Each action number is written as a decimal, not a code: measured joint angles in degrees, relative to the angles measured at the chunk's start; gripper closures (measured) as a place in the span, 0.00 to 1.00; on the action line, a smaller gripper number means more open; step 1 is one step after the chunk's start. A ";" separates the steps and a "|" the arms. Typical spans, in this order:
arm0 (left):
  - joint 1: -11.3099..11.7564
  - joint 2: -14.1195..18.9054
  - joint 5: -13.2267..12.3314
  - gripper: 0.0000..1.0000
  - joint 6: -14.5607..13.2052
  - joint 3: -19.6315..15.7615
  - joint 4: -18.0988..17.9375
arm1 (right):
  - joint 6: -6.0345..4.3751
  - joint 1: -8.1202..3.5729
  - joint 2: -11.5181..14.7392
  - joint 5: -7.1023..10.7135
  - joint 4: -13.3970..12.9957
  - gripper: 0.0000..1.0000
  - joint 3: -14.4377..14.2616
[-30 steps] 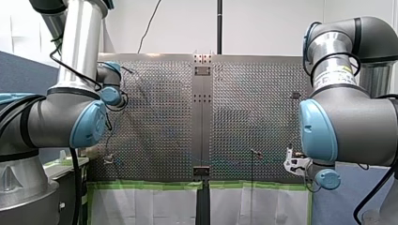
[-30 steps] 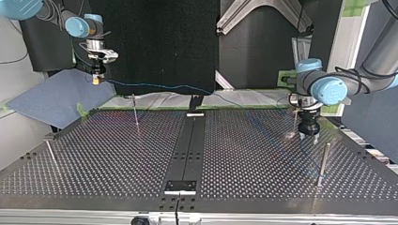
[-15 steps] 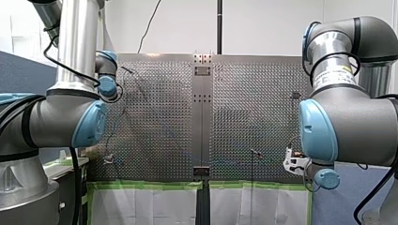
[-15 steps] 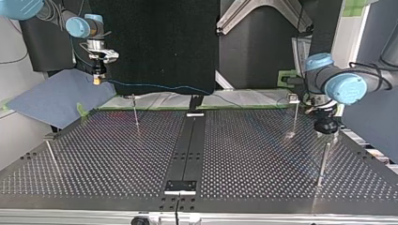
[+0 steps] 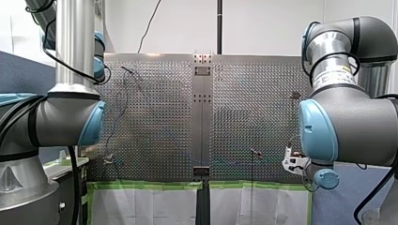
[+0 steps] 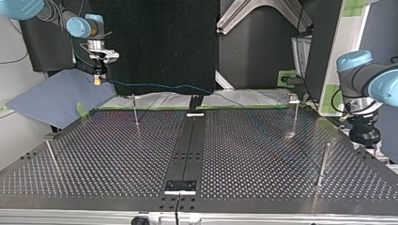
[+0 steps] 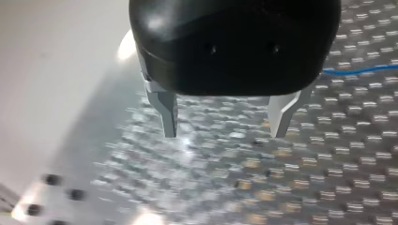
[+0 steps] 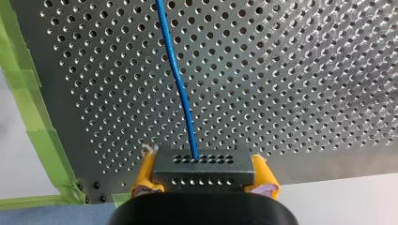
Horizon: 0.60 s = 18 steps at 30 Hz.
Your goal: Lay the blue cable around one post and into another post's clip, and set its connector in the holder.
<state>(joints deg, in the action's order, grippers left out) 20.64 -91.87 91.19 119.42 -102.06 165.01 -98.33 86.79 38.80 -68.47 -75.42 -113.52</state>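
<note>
Firmly, my right hand (image 8: pixel 205 175) clamps the connector (image 8: pixel 204 164); my left hand (image 7: pixel 225 132) gapes.

The cable (image 8: pixel 180 84) is bright blue, and the connector (image 8: pixel 202 168) dark grey with rows of small holes. Our right gripper (image 8: pixel 205 177) has yellow pads (image 8: pixel 146 174) over a black body; our left gripper (image 7: pixel 224 133) is glossy black with silver fingers (image 7: pixel 164 110). We see the table (image 8: pixel 291 70) as grey metal, dotted all over with an even grid of holes, edged in green tape (image 8: pixel 28 93). Our arms (image 5: pixel 347 122) are grey and silver with pale blue caps. The sheet (image 6: pixel 56 96) is dull blue.
</note>
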 joint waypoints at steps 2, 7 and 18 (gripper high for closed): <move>0.52 0.93 -0.82 0.05 -0.19 0.92 0.94 | -0.13 0.02 0.00 0.00 -0.04 1.00 0.00; 0.74 3.25 -3.03 0.05 -1.11 3.25 3.24 | -0.28 0.08 0.00 0.00 0.00 1.00 0.00; -1.66 8.14 -7.33 0.05 -4.88 8.13 8.16 | -0.85 0.10 0.00 0.00 -0.03 1.00 0.00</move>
<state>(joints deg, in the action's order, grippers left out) 18.98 -83.72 83.86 114.54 -93.93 173.17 -99.18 86.88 38.80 -68.47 -75.45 -113.52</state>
